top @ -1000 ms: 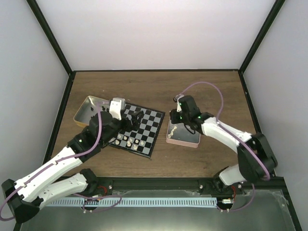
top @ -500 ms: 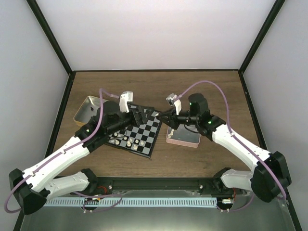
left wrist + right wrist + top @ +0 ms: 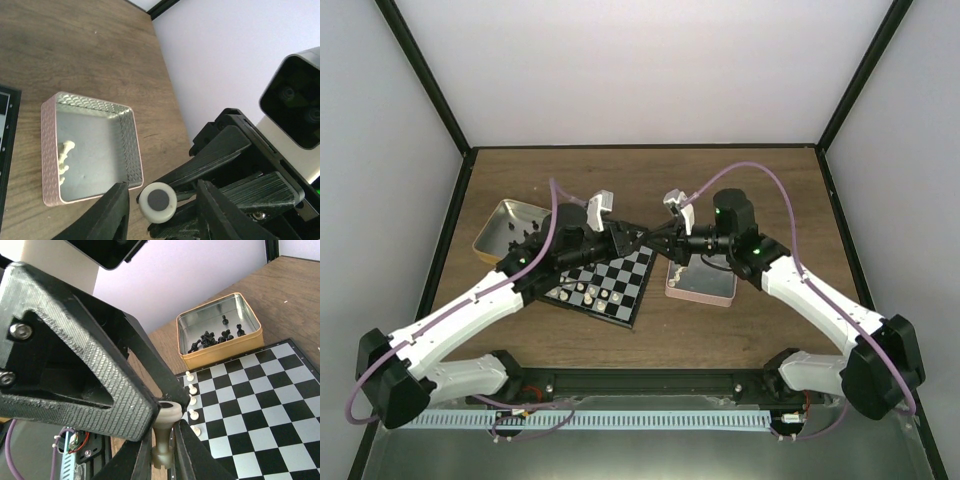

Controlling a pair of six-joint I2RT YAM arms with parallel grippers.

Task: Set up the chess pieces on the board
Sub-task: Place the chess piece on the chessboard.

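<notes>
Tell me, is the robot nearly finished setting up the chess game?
Not nearly. Done: a few white pawns stand along one edge of the board. In hand: the right gripper pinches a white piece, with the left gripper open, its fingers either side of it. Left: black pieces sit in the gold tin, and more white ones lie in the pink tin.

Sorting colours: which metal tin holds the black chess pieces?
The gold rectangular metal tin holds the tiny black chess pieces; the pink textured tin contains cream pieces.
</notes>
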